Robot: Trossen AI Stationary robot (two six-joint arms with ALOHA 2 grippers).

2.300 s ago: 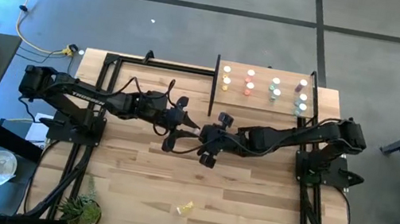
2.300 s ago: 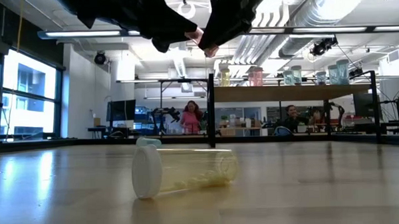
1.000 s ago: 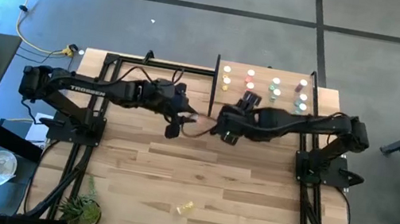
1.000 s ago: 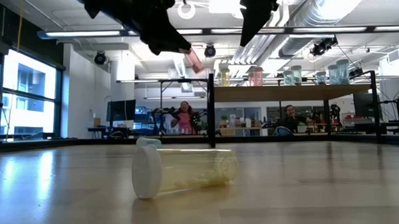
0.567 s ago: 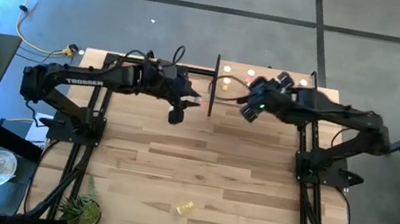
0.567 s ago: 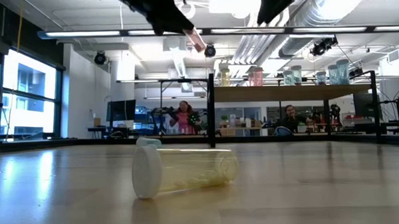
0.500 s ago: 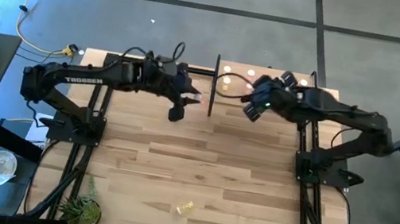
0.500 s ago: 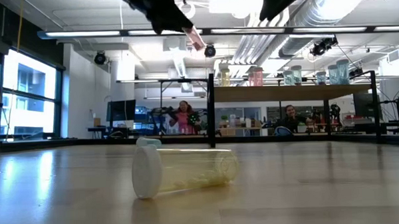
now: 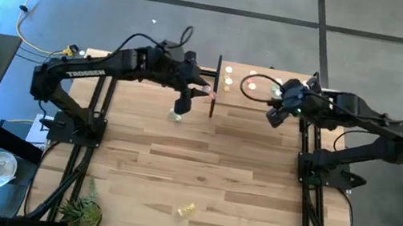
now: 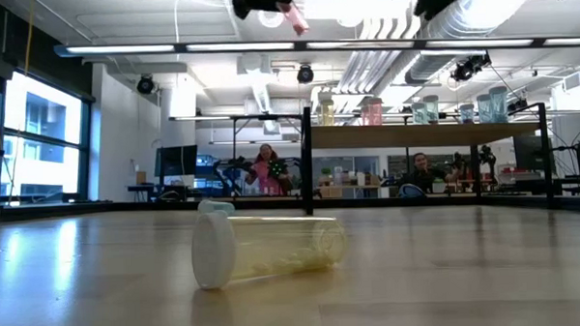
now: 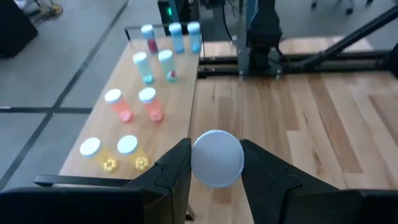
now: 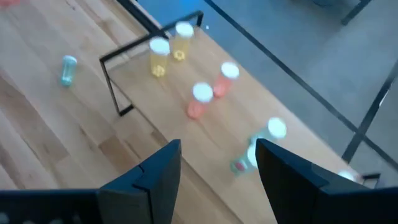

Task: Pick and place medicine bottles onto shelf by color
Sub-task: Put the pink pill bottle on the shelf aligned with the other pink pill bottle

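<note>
Two grippers: both are raised well above the tabletop, one at each side of the shelf (image 9: pixel 239 69).
Left arm writing: white lettering along the arm (image 9: pixel 82 71) can be read as TROSSEN.
Left gripper (image 11: pixel 216 167): it is held just off the shelf's left edge (image 9: pixel 190 95), outside the black post. The fingers (image 11: pixel 177 171) are drawn in narrowly and pressed against both sides of a bottle.
Held bottle (image 11: pixel 216 158): its round white cap is turned toward the wrist camera and hides the body there. From table height a pink body (image 10: pixel 295 18) is seen sticking out below the fingers, higher than the shelf top.
Teal bottle (image 9: pixel 178 115): it is laid on its side on the tabletop, just left of the shelf and under the left gripper.
Yellow bottle (image 10: pixel 264 249): it is laid on its side on the tabletop, well in front of the shelf, white cap to the left; pale pellets can be seen through its wall.
Shelf bottles: upright bottles are set in pairs by colour. Yellow (image 11: pixel 127 146) is placed at the left end, then pink-red (image 11: pixel 147 98), then teal (image 11: pixel 165 59). Purplish (image 11: pixel 147 32) and blue-green ones are placed at the right end.
Bottle labels: no writing can be read on any bottle.
Right gripper (image 12: pixel 217 168): it is held over the shelf's right part (image 9: pixel 274 115). The fingers (image 12: pixel 283 171) are about half open, and nothing is held or touched.
Background: two people are seen far behind the shelf, one in a pink top (image 10: pixel 268 171).
</note>
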